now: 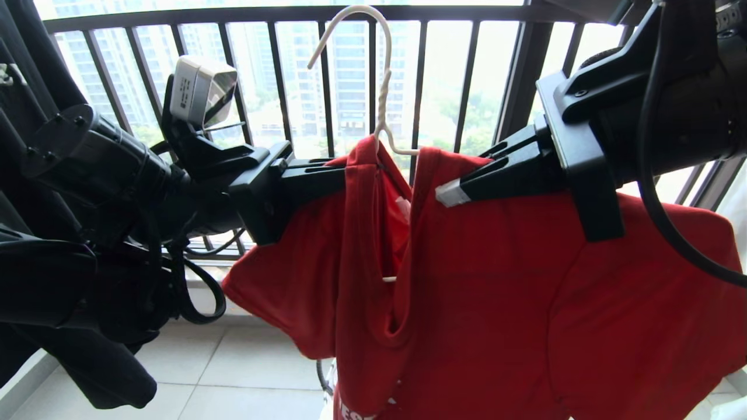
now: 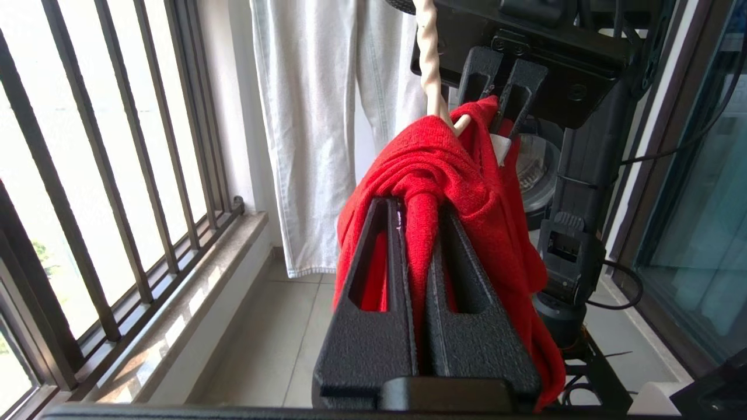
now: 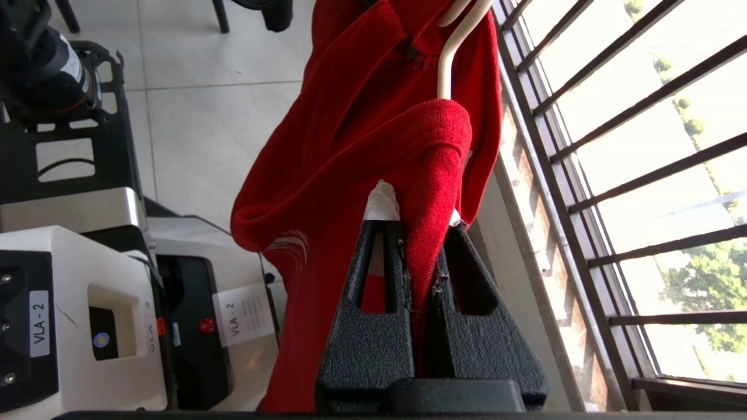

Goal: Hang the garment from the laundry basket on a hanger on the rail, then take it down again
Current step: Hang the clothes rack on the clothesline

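The red short-sleeved T-shirt [image 1: 496, 291] hangs in front of the black barred window railing [image 1: 280, 76], draped over the thin white wire hanger [image 1: 382, 87], and it is held up between the two grippers. The left gripper [image 1: 344, 172] has its fingers pressed together on a bunched fold of red cloth at one side of the neck opening. The right gripper [image 1: 446, 192] pinches the cloth at the other side, just beside the hanger's twisted neck. Behind the left gripper hangs a pale grey-blue garment [image 2: 327, 116]. The small white neck label [image 1: 404, 209] shows between both grippers.
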